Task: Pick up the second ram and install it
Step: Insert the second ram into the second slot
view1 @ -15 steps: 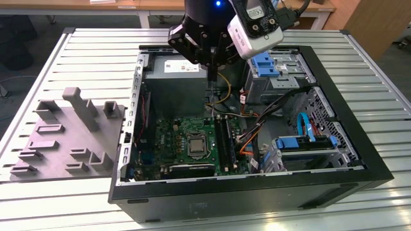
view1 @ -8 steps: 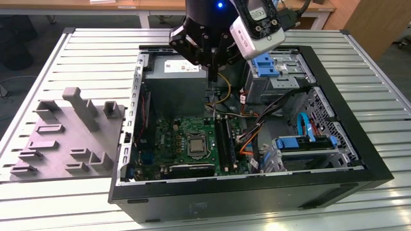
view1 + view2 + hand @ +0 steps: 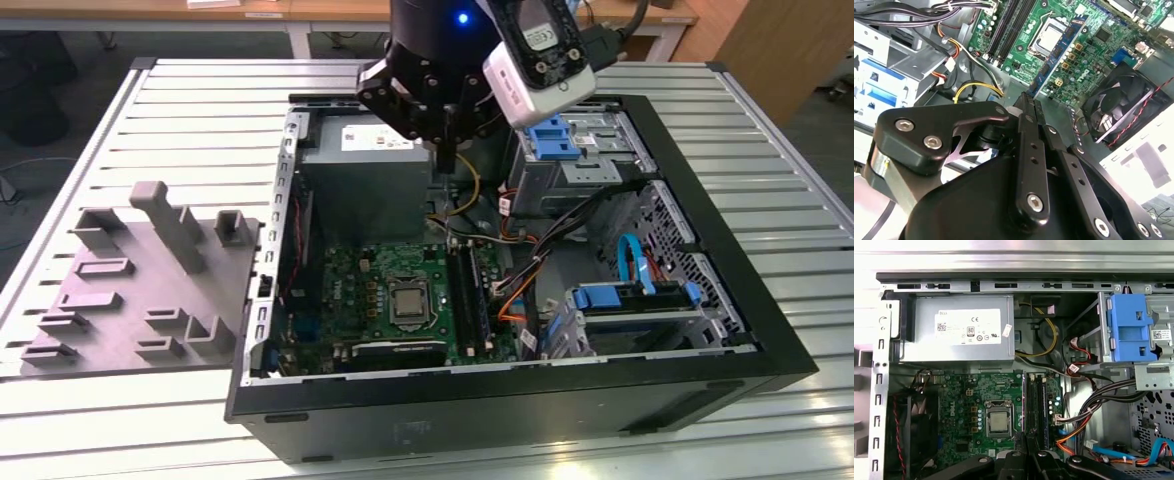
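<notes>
While the claw (image 3: 1029, 102) hangs over the open computer case (image 3: 534, 405), its two fingers are pressed together on the second ram (image 3: 1058, 55). In the second wrist view the stick projects from the fingertips with its broad, chip-covered face in view. The fingers bear on its two flat faces, a grip that likely keeps a thin board from twisting and leaves its free edge clear for a socket. The stick is in the air, well apart from the motherboard (image 3: 969, 390), and touches nothing but the fingers.

The case lies on its side on the slatted tabletop (image 3: 200, 100) with the side panel off. This turns the motherboard face-up and gives access from above. The long black socket rails (image 3: 1035, 405) run beside the processor socket (image 3: 996, 421), between it and the bundle of cables (image 3: 1089, 410). In the exterior view the claw appears over the gap just right of the grey power supply (image 3: 959, 327), short of the rails. Whether one rail already carries a module cannot be told.

The grey moulded tray (image 3: 147, 290) sits on the tabletop just beside the case, on the exterior view's left. This placement probably keeps parts within short reach of the arm. Judged from this arrangement, pickup is complete and seating is not yet done.
</notes>
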You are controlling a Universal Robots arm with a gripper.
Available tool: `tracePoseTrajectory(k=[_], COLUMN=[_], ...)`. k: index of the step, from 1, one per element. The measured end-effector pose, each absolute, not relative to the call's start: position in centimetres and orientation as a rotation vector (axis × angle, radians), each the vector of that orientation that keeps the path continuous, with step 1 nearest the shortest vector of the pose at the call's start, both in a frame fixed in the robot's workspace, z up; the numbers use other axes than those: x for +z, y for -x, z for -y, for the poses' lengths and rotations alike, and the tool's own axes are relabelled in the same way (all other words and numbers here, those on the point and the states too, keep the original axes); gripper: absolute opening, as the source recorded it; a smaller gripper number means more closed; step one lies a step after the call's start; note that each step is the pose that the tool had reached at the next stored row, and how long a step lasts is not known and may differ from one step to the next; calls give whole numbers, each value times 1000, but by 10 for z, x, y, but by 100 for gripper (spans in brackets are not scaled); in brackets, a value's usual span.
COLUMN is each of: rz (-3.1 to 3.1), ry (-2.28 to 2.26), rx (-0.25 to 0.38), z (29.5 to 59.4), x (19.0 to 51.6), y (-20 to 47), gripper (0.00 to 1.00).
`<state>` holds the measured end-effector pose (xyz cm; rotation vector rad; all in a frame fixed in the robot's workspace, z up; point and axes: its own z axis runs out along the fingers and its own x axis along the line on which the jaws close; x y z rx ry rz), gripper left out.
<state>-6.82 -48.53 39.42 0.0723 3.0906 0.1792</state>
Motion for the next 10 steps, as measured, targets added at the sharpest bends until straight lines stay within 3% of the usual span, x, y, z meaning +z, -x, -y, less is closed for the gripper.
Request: tracePoseTrajectory(k=[10], rz=[-3091], ry=[-72], rx=[179], z=[485], x=[390], y=[65], gripper=[12])
